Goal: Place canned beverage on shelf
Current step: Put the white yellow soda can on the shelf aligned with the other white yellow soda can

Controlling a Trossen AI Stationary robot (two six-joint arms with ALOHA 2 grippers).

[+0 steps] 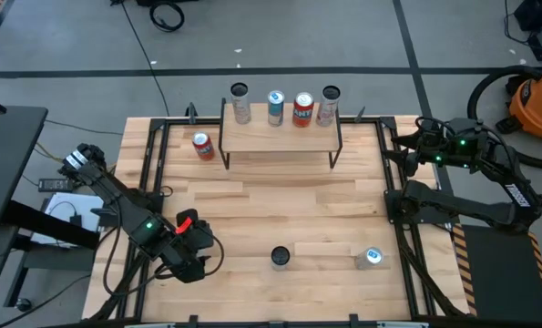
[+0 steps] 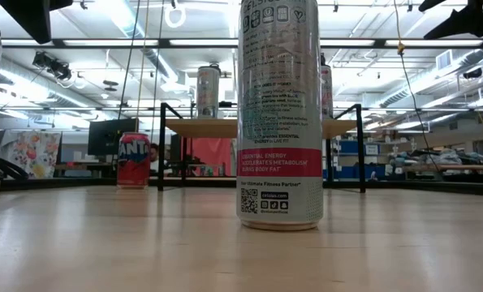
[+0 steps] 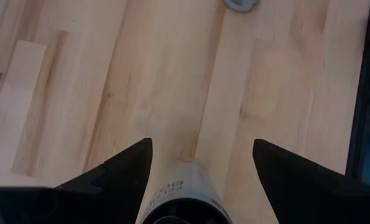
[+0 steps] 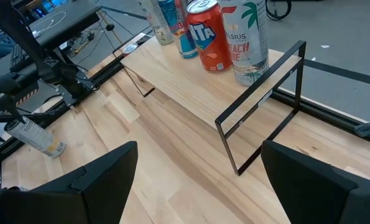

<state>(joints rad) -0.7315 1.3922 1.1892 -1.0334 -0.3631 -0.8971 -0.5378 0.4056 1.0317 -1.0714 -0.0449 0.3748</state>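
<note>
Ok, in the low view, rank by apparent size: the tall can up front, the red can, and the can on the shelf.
1. Tall front can, largest, being nearest the camera.
2. Red can and shelf can look alike; unranked.

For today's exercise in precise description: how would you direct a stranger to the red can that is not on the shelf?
Find the shelf at the table's far edge, with four cans along it. Look to the tabletop just past its left legs: one short red can stands there alone, the only can beside the shelf rather than on it.
</note>
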